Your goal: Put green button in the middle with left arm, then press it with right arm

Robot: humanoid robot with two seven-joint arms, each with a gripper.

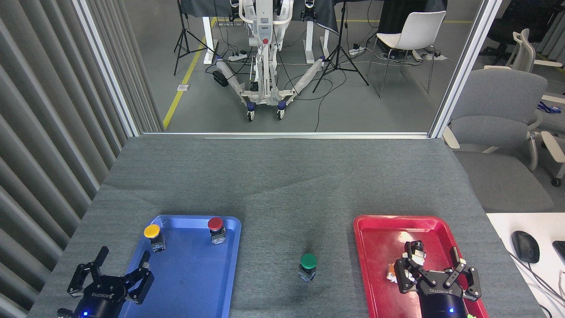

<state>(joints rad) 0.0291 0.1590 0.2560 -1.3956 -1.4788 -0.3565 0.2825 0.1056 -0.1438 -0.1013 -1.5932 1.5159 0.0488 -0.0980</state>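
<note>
Head view: green button (308, 261) on bare cloth, well apart from both wide-spread claws, left (123, 270) and right (435, 260).

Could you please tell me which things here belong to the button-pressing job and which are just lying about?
Job: green button, bare cloth in the middle, left gripper, right gripper.
Lying about: yellow button, red button, blue tray, red tray.

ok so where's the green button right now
In the head view the green button stands on the bare grey cloth between the blue tray and the red tray.
</note>
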